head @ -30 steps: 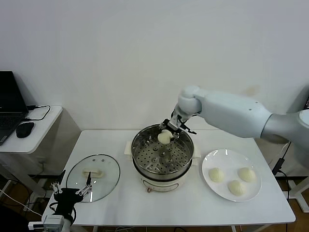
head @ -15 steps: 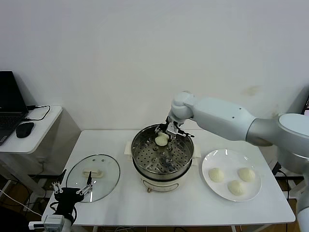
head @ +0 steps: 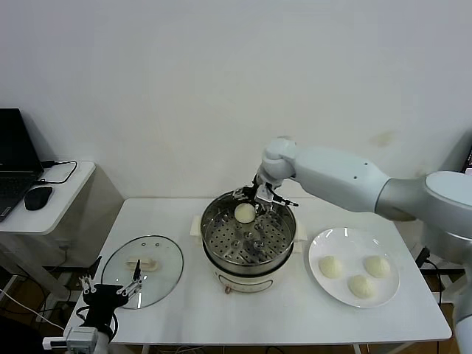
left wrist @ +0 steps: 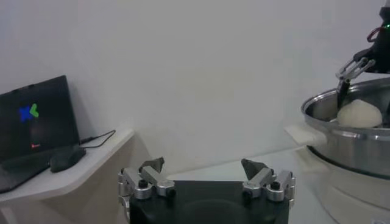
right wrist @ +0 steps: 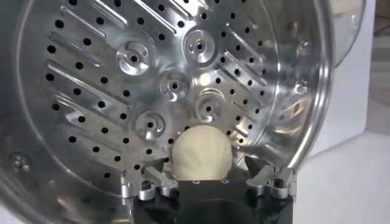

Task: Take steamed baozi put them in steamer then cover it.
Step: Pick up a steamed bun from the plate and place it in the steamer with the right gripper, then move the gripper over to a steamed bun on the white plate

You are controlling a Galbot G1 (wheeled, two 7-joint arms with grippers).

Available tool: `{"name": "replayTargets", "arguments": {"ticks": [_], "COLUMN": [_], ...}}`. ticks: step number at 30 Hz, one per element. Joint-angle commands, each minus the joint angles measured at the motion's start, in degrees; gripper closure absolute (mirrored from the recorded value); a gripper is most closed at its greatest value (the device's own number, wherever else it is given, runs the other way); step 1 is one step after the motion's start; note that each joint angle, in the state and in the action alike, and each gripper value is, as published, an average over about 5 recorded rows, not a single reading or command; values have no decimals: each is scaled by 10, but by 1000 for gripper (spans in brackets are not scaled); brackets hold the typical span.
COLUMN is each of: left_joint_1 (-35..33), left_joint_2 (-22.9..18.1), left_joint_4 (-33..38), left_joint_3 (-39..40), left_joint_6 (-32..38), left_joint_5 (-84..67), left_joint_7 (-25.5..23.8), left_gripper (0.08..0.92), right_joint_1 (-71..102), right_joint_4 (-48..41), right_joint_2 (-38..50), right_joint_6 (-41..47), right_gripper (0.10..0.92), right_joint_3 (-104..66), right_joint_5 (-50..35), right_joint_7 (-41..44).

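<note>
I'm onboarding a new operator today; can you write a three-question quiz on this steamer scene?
1. True or false: the cover is on the steamer.
2. How many steamed baozi lie on the plate?
3. Which hand is at the steamer? A) left B) right

Key:
1. False: it lies on the table, left of the steamer.
2. Three; a fourth is inside the steamer, at the right hand.
3. B; the left hand is parked low by the cover, fingers open.
</note>
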State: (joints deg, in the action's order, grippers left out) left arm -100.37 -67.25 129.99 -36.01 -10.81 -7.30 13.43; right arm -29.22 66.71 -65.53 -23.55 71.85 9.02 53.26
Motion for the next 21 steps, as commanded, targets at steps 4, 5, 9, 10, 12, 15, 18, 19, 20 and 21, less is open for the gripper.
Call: {"name": "replayTargets", "arguments": {"ticks": [4,5,9,10,12,15,18,19,20,21], "left_joint_1": [-1,0,2,3,3,3,3,4,4,4], "left_joint_2": [13,14,21,22,24,27,27,27,26,26], "left_joint_4": [10,11,17,18,18,19,20,20,19,19], "left_joint_3": [-1,0,2,2,2,4,6,6,6,6], "left_joint_6": [-1,-2,-3,-4,-4,-3,-3,-3,-3,-3], "left_joint_5": [-7,-7,-10,-12,-15,-17,-17,-17,-17,-16], "left_joint_7": [-1,-1,-1,-1,-1,-1,-2,-1,-1,-1], "left_gripper": [177,177,177,177,177,177,177,177,177,177], "right_joint_1": [-139,-147,-169,-171,-168,-144,-110,-95,-80,-59], "right_joint_4": [235,253,315,326,345,364,370,370,370,369], "right_joint_2": [205,227,328,350,386,425,452,459,465,472], "right_joint_6": [294,318,393,403,413,420,423,423,422,422], "right_gripper": [202,202,203,203,203,202,203,203,203,203], "right_joint_3": [33,36,47,48,48,46,45,43,38,29], "right_joint_5": [-200,-205,-227,-231,-234,-218,-190,-180,-172,-162], "right_joint_7": [98,100,102,102,97,85,75,72,70,67]}}
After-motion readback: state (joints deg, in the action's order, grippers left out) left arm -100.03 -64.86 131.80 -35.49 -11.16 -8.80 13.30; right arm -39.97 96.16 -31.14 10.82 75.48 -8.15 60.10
